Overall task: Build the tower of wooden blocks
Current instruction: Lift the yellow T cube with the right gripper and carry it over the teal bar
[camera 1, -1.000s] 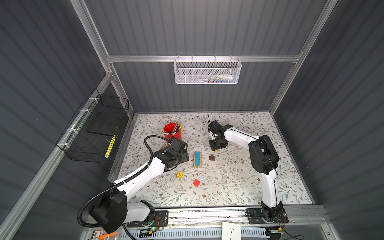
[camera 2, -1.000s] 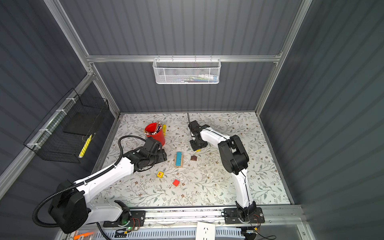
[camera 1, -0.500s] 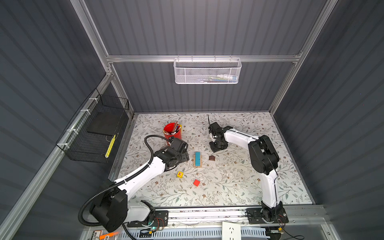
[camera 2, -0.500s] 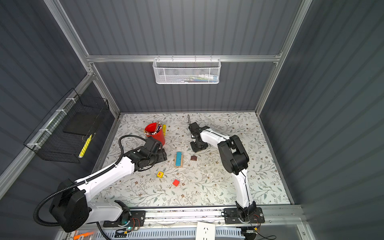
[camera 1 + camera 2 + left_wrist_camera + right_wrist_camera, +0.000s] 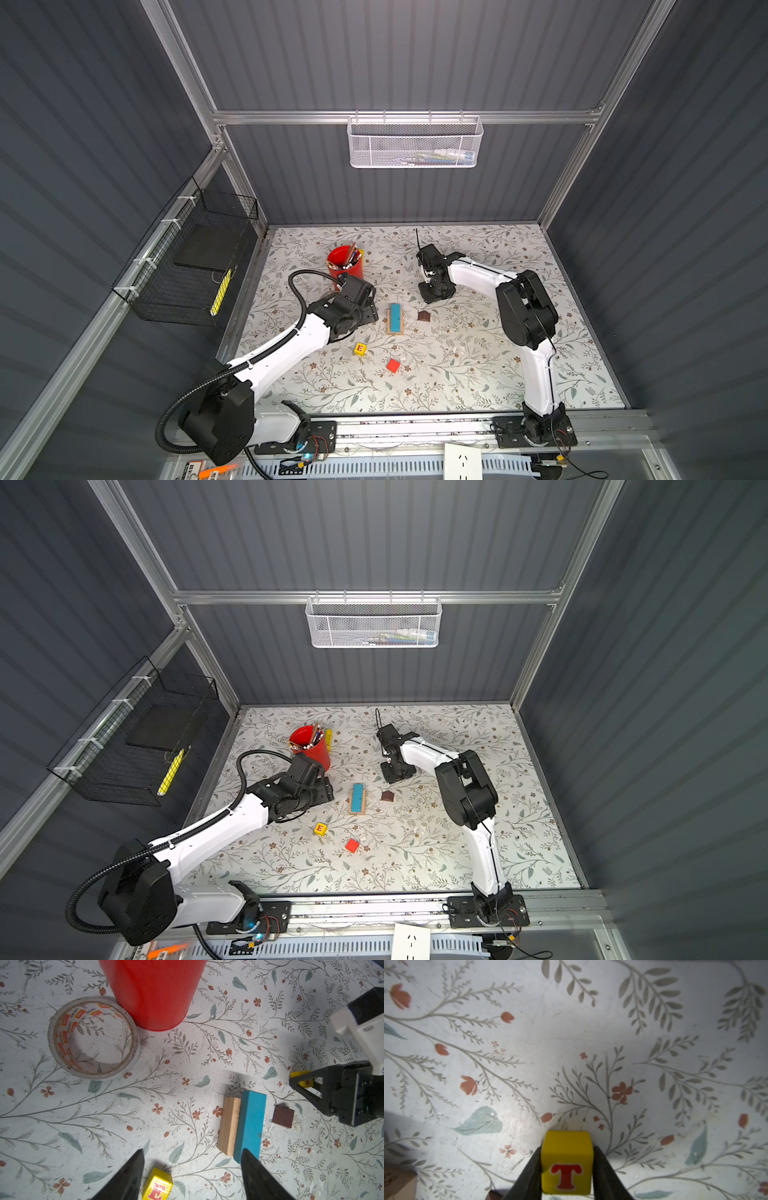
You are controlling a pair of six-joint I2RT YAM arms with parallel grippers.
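A blue plank (image 5: 395,316) (image 5: 356,797) (image 5: 250,1124) lies on stacked tan planks (image 5: 229,1124) mid-table. The brown roof piece (image 5: 424,316) (image 5: 387,796) (image 5: 283,1116) sits just to their right. A yellow cube marked E (image 5: 360,349) (image 5: 320,829) (image 5: 157,1185) and a red cube (image 5: 393,365) (image 5: 352,845) lie nearer the front. My left gripper (image 5: 368,316) (image 5: 192,1152) is open and empty, left of the planks. My right gripper (image 5: 432,295) (image 5: 395,776) (image 5: 567,1148) is shut on a yellow cube marked T (image 5: 566,1161) (image 5: 304,1080), low at the table behind the roof piece.
A red cup of pencils (image 5: 345,262) (image 5: 153,991) stands behind the left gripper, with a tape roll (image 5: 93,1038) beside it. A white mesh basket (image 5: 415,141) hangs on the back wall. A black wire basket (image 5: 195,257) is on the left wall.
My right gripper's jaws have closed in on the yellow T cube. The left arm and the other blocks have not moved.
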